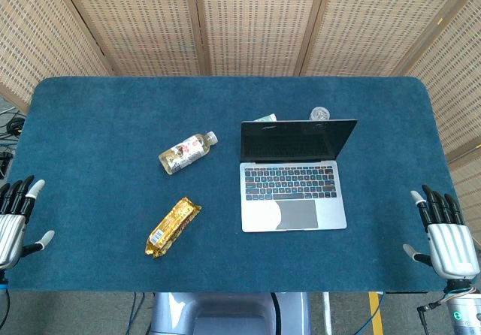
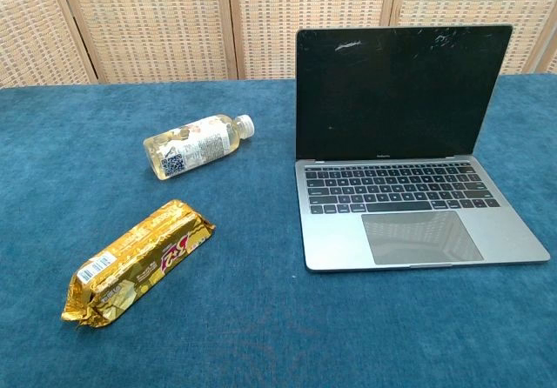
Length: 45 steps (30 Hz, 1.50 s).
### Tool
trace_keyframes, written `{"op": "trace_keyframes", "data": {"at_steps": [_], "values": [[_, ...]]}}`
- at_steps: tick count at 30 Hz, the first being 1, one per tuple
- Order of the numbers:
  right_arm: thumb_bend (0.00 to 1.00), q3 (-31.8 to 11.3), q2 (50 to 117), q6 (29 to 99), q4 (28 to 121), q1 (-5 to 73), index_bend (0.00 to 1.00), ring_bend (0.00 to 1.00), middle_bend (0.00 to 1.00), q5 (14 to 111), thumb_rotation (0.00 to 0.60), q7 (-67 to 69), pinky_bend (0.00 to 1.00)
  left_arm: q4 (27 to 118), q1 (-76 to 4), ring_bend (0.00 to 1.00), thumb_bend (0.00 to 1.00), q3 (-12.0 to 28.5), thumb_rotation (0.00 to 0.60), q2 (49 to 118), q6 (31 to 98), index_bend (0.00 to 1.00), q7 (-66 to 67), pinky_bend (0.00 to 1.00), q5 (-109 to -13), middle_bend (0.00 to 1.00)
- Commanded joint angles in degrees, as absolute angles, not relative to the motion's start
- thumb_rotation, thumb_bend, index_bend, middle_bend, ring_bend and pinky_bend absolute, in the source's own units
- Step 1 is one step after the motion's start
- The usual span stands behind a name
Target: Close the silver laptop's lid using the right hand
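Note:
The silver laptop [image 1: 291, 192] stands right of centre on the blue table, its lid [image 1: 296, 140] raised and its dark screen facing me. The chest view shows the laptop [image 2: 409, 223] with the screen [image 2: 400, 92] upright and the keyboard bare. My right hand [image 1: 445, 233] hovers at the table's front right corner, fingers spread, holding nothing, well to the right of the laptop. My left hand [image 1: 16, 218] is at the front left edge, also spread and holding nothing. Neither hand shows in the chest view.
A clear bottle [image 1: 186, 153] of yellowish drink lies on its side left of the laptop. A gold snack packet [image 1: 172, 226] lies nearer the front. A small clear cup [image 1: 320, 113] and a green item [image 1: 264, 118] sit behind the lid. Woven screens stand behind the table.

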State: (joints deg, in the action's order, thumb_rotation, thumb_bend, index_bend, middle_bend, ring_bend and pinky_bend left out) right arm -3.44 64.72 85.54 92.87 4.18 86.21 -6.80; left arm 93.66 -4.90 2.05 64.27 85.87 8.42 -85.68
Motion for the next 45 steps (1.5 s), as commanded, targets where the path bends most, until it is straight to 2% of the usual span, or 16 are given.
{"op": "trace_keyframes", "data": {"at_steps": [1,36,45], "values": [[0.13,-3.36,64.69,85.41,92.94,4.18,0.0,0.0,0.0,86.23,0.6,-6.76,0.0,93.75,-4.88,0.0,0.23,1.92,0.6,64.07,85.77,0.0,8.38,0.0,-85.79,0.0],[0.16,-3.02,64.64,85.11,95.6,4.22,0.0,0.0,0.0,86.68,0.6,-8.77,0.0,95.17,-4.55,0.0,0.24,1.85,0.6,63.26,85.92,0.0,8.67,0.0,-85.81,0.0],[0.16,-6.83,64.05,80.4,100.36,9.13,0.02,0.0,0.0,83.7,0.6,-16.62,0.0,95.15,-5.07,0.0,0.24,1.44,0.6,63.86,84.75,0.0,9.73,0.0,-86.14,0.0]]}}
